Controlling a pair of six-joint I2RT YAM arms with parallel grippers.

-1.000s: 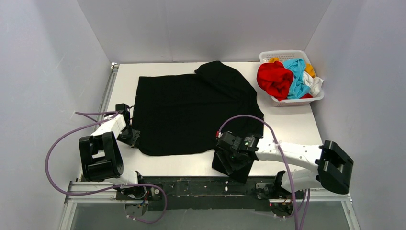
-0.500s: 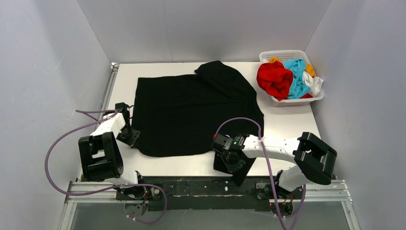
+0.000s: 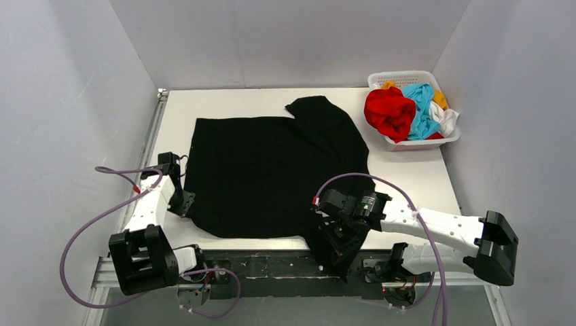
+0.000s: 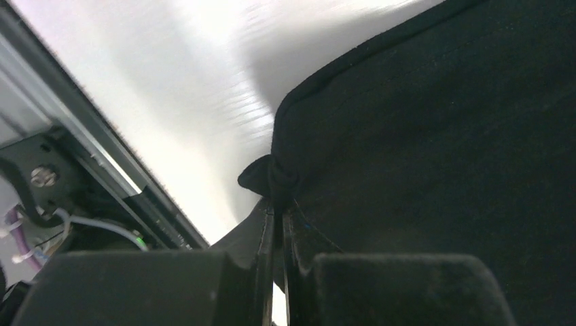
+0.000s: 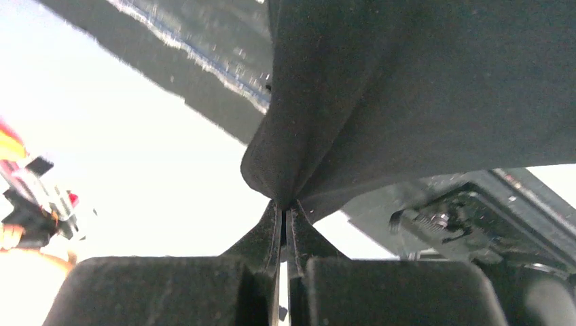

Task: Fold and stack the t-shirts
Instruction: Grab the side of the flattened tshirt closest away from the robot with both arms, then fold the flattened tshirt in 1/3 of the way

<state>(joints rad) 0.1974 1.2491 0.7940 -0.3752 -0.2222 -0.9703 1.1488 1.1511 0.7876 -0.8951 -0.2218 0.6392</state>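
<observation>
Two black shirt point(image 3: 272, 170) corners sit clamped, one between left fingers point(image 4: 272, 231), one between right fingers point(image 5: 275, 227), likely for tugging it flat.

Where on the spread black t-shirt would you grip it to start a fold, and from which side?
At its two near corners, coming from the table's near edge. The black t-shirt lies mostly flat with thin edges toward the arms, easy to pinch; the left gripper and right gripper are shut on those corners.
</observation>
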